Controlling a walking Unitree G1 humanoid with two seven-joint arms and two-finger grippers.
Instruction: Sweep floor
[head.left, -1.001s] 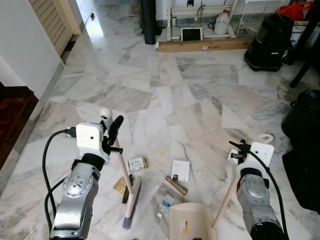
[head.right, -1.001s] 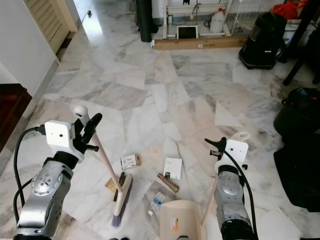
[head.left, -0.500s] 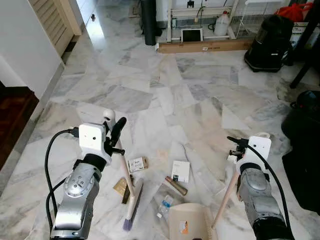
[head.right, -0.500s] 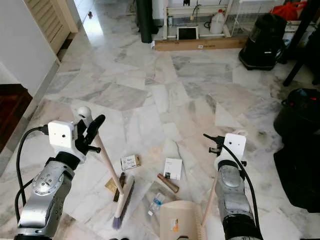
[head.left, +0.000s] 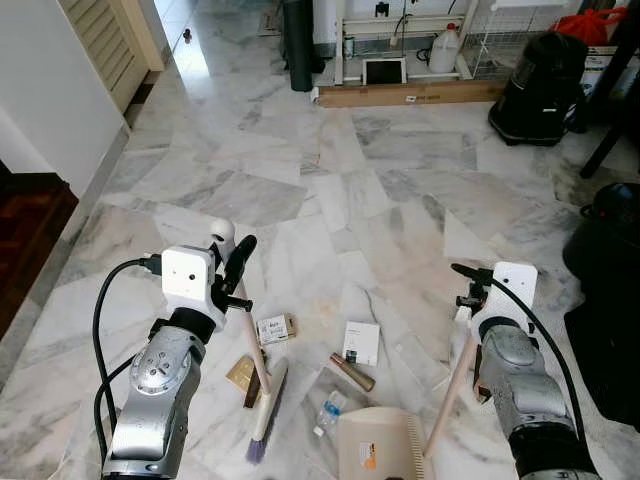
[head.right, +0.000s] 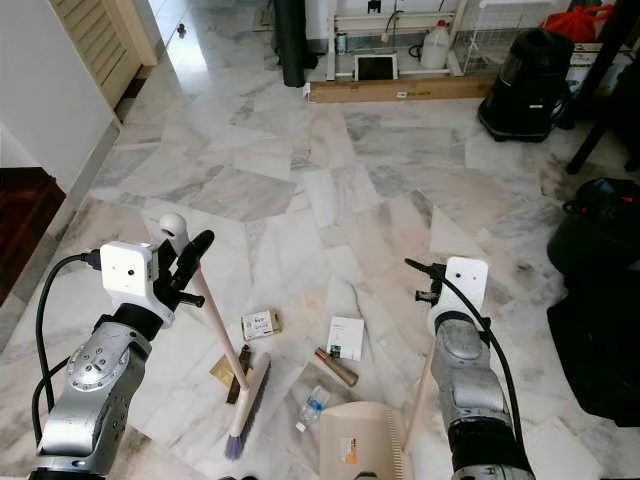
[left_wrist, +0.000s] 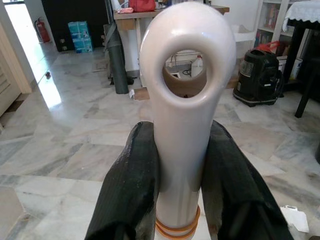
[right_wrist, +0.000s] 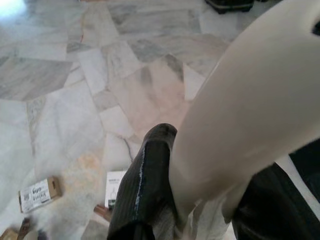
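Broom (head.right: 222, 350) beside dustpan (head.right: 355, 440), seemingly gripped.

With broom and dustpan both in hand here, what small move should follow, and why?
Probably a short stroke: the left gripper draws the broom toward the dustpan held by the right gripper. A small box, white card and brown tube lie beyond, and a bottle lies between the bristles and the pan.
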